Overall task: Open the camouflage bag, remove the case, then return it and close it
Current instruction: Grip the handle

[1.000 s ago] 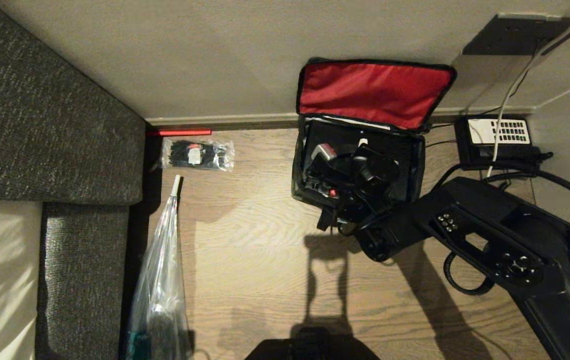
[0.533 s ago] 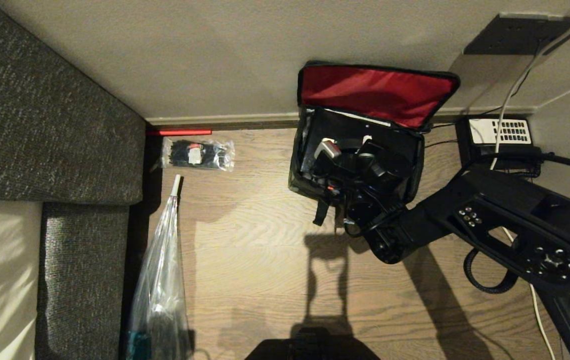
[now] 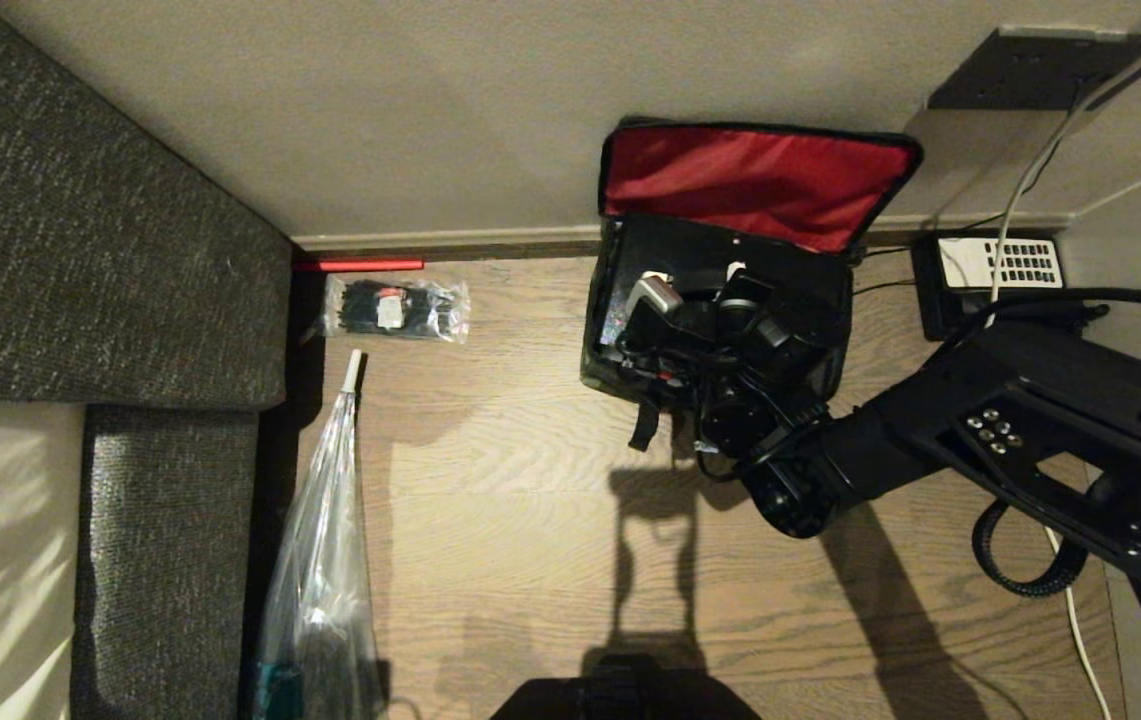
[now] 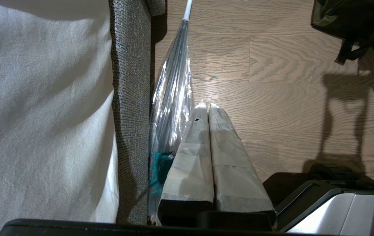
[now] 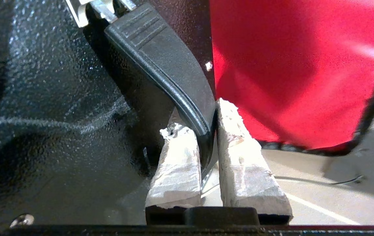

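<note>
Wood floor by the far wall carries the camouflage bag [image 3: 620,365], lid open; our right tool [image 5: 209,129] is clamped on the handle [image 5: 164,62] of the case [image 3: 730,270] inside it. Our left tool [image 4: 208,109], closed, hangs near the sofa [image 3: 100,220]. We judge the thin handle could slip

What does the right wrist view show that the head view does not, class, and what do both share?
Only the right wrist view shows the right gripper shut on the case's handle. Only the head view shows the whole camouflage bag on the floor, the telephone, the clear packet and the sofa. Both show the bag's red lid lining and the black case.
</note>
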Controlling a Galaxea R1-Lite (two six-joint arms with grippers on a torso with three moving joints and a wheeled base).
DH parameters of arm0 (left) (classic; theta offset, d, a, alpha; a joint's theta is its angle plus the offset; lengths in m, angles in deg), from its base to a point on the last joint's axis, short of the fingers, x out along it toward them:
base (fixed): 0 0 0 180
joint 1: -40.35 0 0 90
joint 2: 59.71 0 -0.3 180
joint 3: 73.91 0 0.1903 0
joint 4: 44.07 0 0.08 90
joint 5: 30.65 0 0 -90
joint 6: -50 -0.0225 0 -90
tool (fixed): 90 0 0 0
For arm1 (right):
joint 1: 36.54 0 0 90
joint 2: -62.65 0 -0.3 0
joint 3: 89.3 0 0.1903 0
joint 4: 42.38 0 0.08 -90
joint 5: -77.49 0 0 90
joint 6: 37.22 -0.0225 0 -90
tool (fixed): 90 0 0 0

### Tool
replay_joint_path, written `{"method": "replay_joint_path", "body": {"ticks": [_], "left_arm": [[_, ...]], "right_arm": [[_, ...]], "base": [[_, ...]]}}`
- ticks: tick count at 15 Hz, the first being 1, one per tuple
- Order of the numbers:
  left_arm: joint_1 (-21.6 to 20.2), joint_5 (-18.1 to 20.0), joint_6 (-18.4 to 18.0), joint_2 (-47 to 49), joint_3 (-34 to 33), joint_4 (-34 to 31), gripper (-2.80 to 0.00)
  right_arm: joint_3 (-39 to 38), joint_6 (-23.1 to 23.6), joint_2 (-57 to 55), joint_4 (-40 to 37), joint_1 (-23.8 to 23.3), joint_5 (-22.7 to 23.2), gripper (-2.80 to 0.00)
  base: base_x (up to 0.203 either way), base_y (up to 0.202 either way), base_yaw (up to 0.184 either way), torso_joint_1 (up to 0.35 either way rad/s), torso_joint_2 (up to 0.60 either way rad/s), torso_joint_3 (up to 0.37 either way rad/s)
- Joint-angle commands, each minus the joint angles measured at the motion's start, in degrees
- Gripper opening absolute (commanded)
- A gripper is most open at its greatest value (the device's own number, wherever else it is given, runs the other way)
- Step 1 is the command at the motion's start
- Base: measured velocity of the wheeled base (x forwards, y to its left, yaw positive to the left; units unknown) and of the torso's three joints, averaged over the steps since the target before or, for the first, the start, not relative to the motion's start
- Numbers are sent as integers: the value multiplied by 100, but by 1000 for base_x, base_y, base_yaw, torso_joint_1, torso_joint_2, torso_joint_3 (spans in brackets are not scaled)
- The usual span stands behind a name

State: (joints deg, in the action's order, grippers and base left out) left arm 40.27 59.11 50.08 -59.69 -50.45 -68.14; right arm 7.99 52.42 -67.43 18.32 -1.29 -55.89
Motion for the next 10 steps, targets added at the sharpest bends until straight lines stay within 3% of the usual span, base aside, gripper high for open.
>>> {"method": "replay_joint_path", "body": {"ticks": [1, 10], "left_arm": [[-1, -2, 1, -2, -1, 0, -280], [-1, -2, 1, -2, -1, 0, -280]], "right_arm": [[-63, 89, 235, 23, 90, -22, -280], [-289, 221, 739, -191, 105, -31, -280]], "base": [[0, 0, 0, 0, 0, 0], [0, 0, 0, 0, 0, 0]]}}
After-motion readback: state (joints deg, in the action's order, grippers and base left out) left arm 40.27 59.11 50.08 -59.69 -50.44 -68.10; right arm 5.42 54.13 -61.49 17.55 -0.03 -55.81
